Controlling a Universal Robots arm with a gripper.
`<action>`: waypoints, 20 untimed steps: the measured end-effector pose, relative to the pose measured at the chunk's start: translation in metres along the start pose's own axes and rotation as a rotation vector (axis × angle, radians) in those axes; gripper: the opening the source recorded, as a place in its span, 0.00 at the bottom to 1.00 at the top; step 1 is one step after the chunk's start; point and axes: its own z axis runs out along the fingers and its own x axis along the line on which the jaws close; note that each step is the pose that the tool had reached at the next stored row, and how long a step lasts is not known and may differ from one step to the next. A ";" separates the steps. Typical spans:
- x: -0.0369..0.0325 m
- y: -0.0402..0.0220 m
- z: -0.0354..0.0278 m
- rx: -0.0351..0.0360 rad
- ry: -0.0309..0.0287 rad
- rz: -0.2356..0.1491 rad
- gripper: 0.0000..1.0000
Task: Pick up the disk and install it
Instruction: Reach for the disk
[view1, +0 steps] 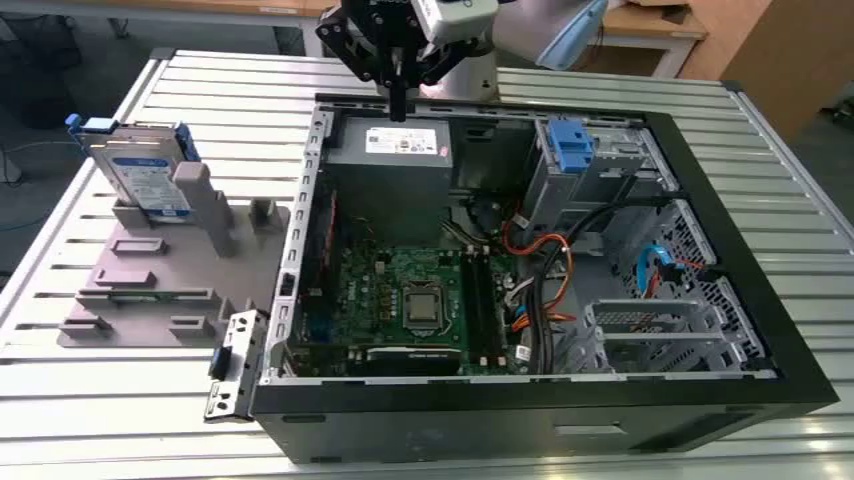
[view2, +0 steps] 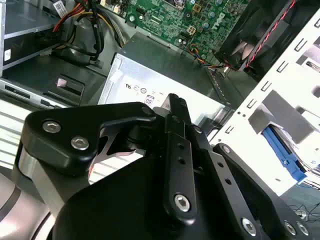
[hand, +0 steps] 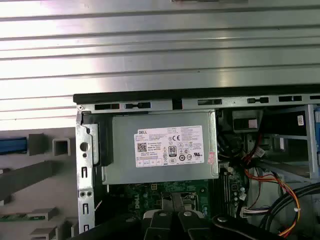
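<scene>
The disk (view1: 140, 170) stands upright on its edge in a grey holder (view1: 147, 275) at the exterior view's left, outside the computer case; its white-and-blue label and blue rails show. My gripper (view1: 398, 110) hangs well to the exterior view's right of it, over the back edge of the open case, just above the grey power-supply box (view1: 400, 145). Its black fingers (view2: 175, 107) are shut together with nothing between them. In the first wrist view the gripper (hand: 172, 215) sits above the power supply's white sticker (hand: 169, 146).
The open black computer case (view1: 747, 250) lies on a slatted metal table (view1: 80, 390), with the motherboard (view1: 400, 290), cables (view1: 547, 250) and a drive cage holding a blue latch piece (view1: 567, 145) inside. A small metal bracket (view1: 230, 365) lies by the case's front corner.
</scene>
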 end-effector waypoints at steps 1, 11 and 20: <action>0.0000 0.0000 0.0000 0.0000 0.0000 0.000 0.11; 0.0012 -0.0001 0.0000 0.0000 0.0000 0.000 0.11; 0.0037 -0.0003 -0.0001 0.0000 -0.0001 0.000 0.11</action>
